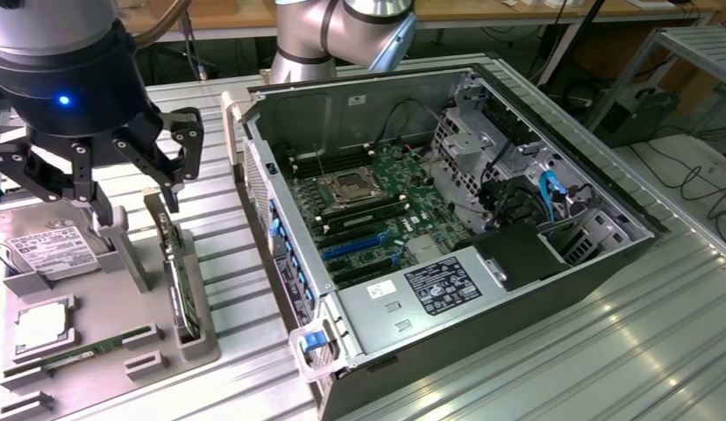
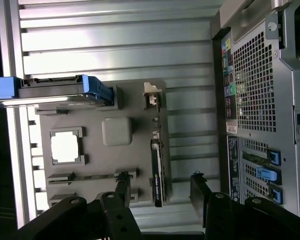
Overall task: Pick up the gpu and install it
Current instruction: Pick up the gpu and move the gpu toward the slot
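Observation:
The gpu [image 1: 180,281] stands on its edge in a slot of the grey parts holder [image 1: 106,351], at the exterior view's left of the computer case. From the wrist it looks like a thin dark card, the gpu [image 2: 157,170], in the holder [image 2: 100,165]. My gripper [image 1: 138,206] hangs open well above the middle of the card and not touching it. In the wrist view the gripper [image 2: 161,189] has one finger on each side of the card's line. Nothing is between the fingers.
The open computer case [image 1: 457,114] lies on its side with the motherboard [image 1: 387,210] and blue slots [image 1: 357,247] showing. The holder also carries a hard drive [image 1: 53,250], a CPU [image 1: 41,323] and a RAM stick [image 1: 88,351]. The case's rear panel [image 2: 260,100] is close to the holder.

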